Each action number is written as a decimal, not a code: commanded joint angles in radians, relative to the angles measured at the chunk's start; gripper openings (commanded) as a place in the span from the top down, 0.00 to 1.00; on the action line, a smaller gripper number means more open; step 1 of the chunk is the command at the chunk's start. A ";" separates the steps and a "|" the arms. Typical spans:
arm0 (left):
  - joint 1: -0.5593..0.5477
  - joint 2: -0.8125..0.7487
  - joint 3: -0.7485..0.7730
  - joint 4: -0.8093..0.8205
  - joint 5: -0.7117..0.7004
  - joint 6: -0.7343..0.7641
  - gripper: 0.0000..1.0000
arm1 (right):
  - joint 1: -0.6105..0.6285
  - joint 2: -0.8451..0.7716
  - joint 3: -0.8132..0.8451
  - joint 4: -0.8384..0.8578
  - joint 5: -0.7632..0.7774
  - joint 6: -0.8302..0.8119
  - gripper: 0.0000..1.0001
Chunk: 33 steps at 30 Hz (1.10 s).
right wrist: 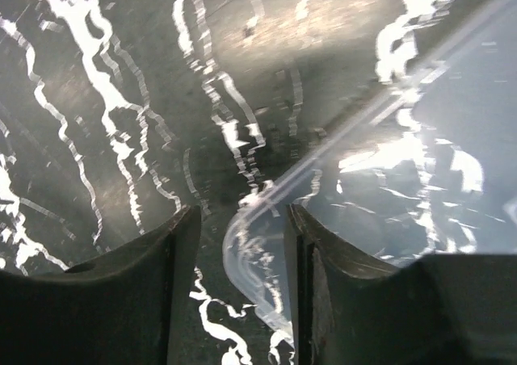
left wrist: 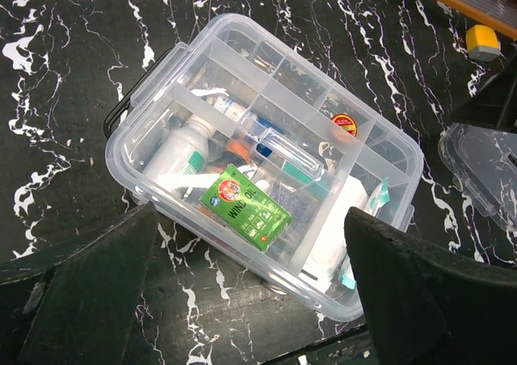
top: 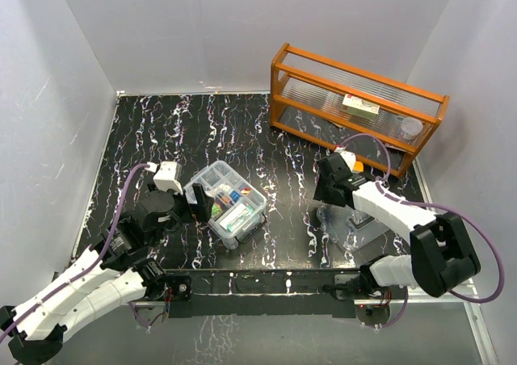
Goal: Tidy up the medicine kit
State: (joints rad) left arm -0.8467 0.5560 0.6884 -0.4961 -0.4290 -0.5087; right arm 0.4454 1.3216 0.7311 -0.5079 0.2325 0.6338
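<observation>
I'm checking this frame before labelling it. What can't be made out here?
- Right wrist view: whether the right gripper grips the corner of the clear plastic lid; glare and blur wash out the contact.
- Top view: part of that lid, covered by the right arm.
- Left wrist view: lower contents of the clear medicine kit box, under its divided tray.
- Top view: labels in the orange wooden rack, too small.

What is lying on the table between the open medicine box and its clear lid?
Nothing. In the top view, only bare black marbled table separates the medicine box from the clear lid.
</observation>
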 commanded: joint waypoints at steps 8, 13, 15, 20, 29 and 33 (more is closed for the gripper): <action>-0.003 -0.004 0.034 0.019 0.008 0.029 0.01 | -0.263 -0.258 -0.034 -0.143 0.337 0.241 0.33; -0.003 -0.004 0.030 0.014 0.010 0.027 0.01 | -0.380 -0.294 -0.100 -0.148 0.257 0.274 0.29; -0.002 -0.004 0.024 0.015 0.010 0.026 0.01 | -0.396 -0.279 -0.112 -0.136 0.211 0.265 0.27; -0.002 -0.004 0.024 0.014 0.009 0.025 0.01 | -0.401 -0.245 -0.157 -0.111 0.106 0.282 0.24; -0.002 0.002 0.028 0.007 0.004 0.023 0.01 | -0.400 -0.187 -0.219 0.077 -0.182 0.118 0.40; -0.003 0.009 0.026 0.012 0.003 0.022 0.01 | -0.401 -0.137 -0.212 0.117 -0.280 0.031 0.49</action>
State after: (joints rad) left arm -0.8467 0.5583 0.6941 -0.4934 -0.4213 -0.4911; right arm 0.0437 1.1202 0.5426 -0.4416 0.1539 0.7513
